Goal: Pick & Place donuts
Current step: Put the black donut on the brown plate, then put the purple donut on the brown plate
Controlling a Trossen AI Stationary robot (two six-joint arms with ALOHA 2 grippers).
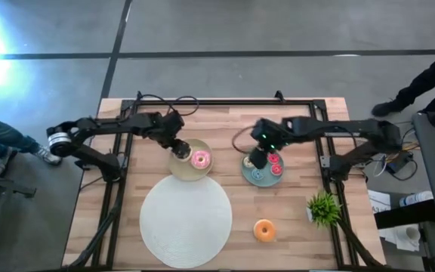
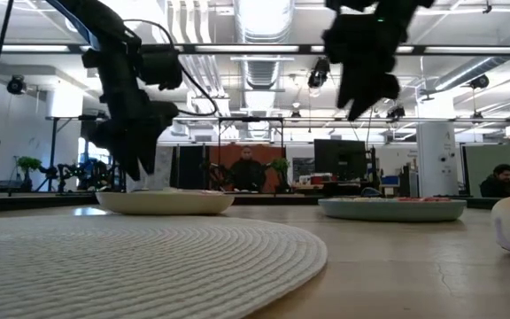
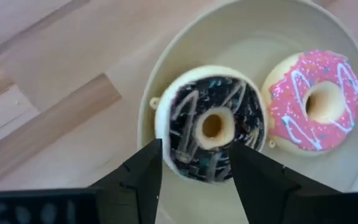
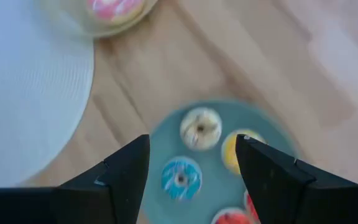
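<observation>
A dark brown donut (image 3: 213, 127) and a pink donut (image 3: 316, 109) lie side by side in the beige plate (image 1: 189, 170). My left gripper (image 3: 194, 148) is open just above the dark brown one, a finger over each side of its near edge; I see no touch. My right gripper (image 4: 191, 140) is open, well above the teal plate (image 4: 278, 143), which holds a cream donut (image 4: 201, 127), a blue donut (image 4: 181, 177), a yellow donut (image 4: 238, 152) and two red donuts (image 4: 232, 218). An orange donut (image 1: 264, 230) lies flat on the bare wood near the table's near edge.
A large white round mat (image 1: 186, 213) covers the near middle of the table. A small green plant (image 1: 323, 205) stands near the right edge, beside the orange donut. A black frame (image 1: 225, 102) runs round the table. People show beyond the table.
</observation>
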